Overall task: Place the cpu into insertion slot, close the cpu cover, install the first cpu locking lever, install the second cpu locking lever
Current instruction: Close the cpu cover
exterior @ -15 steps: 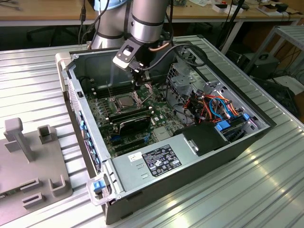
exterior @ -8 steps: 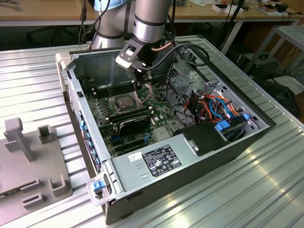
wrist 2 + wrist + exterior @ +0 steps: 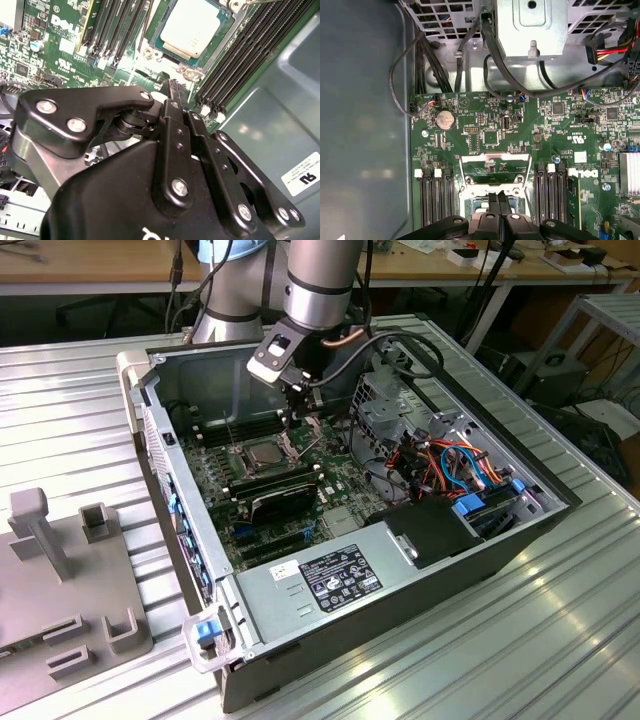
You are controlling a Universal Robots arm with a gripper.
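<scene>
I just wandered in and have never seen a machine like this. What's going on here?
A robot arm is reaching down into an open computer case. The cpu already sits in its slot on the green board. The cover is flipped open beside the slot, so the chip is bare. The gripper, shut and holding nothing, is just above where the cover meets the slot. I cannot tell whether it touches either.

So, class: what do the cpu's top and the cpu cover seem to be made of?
The cpu top looks like metal, matt silvery-grey with a soft sheen. The cpu cover: probably thin sheet metal, bright silver, glinting along its edges.
</scene>
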